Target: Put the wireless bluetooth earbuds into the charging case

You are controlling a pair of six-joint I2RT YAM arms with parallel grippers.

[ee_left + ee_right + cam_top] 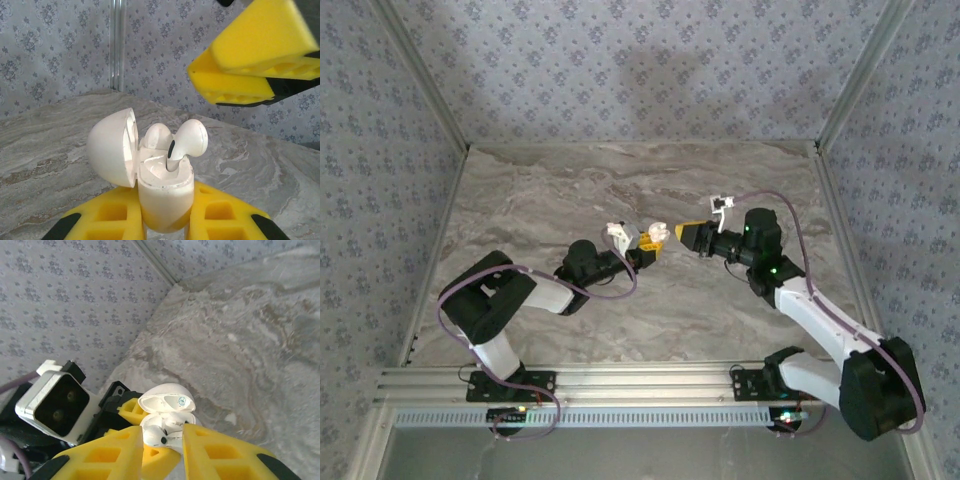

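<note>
Two arms meet above the middle of the marble tabletop (620, 190), with the work held up in the air between them. The step in hand looks like seating the second bud, so the left arm should hold steady with the case mouth up while the right arm does the moving. The left tool (648, 247) is clenched on the lower body of the charging case (165, 195), one yellow finger on each side, with the case upright. The right tool (682, 232) hangs just up and to the side of the case, clear of it. Its jaws stand a narrow gap apart with nothing between them, so it is empty. The case is white and its lid (112, 147) is swung back on the hinge, wide open. One earbud (157, 135) sits low in the far well and looks home. The near earbud (192, 137) has its stem in the well, but its head stands proud and tilted, so it is probably not fully down. To do this well, come in from above with a fingertip, press on the bud's head along the stem line, go light and keep off the lid. A sideways push could flip the bud out or twist the case in the grip. Leave the lid until the bud sits flush.
</note>
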